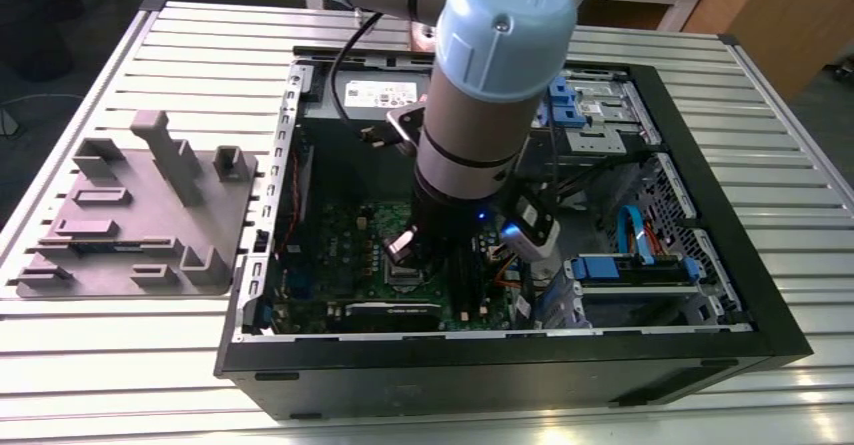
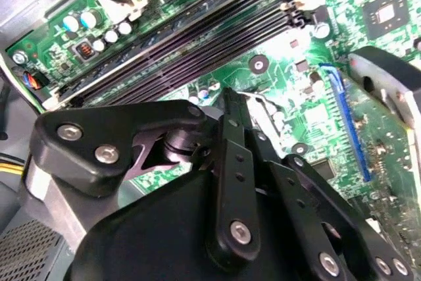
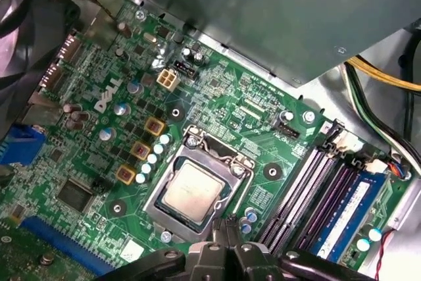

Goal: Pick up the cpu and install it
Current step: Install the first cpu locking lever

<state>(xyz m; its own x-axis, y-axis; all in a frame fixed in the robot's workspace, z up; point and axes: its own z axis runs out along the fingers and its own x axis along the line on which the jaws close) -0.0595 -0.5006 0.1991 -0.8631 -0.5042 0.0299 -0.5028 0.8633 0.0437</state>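
Inside the open computer case (image 1: 507,357), I see the gripper (image 3: 227,229) low over the green board (image 3: 217,90). Its fingertips look pinched shut on nothing, just beside the cpu (image 3: 193,194). The cpu lies flat and square in the socket frame (image 3: 156,210). I cannot make out whether the frame is latched.

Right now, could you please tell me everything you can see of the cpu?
In the first wrist view, the cpu is a small, flat, square chip with a pale silver-grey top that looks like matte metal. It lies flat inside the silvery socket frame on the green board, and the frame borders it on all sides. The gripper hangs close beside the frame and is not touching the chip.
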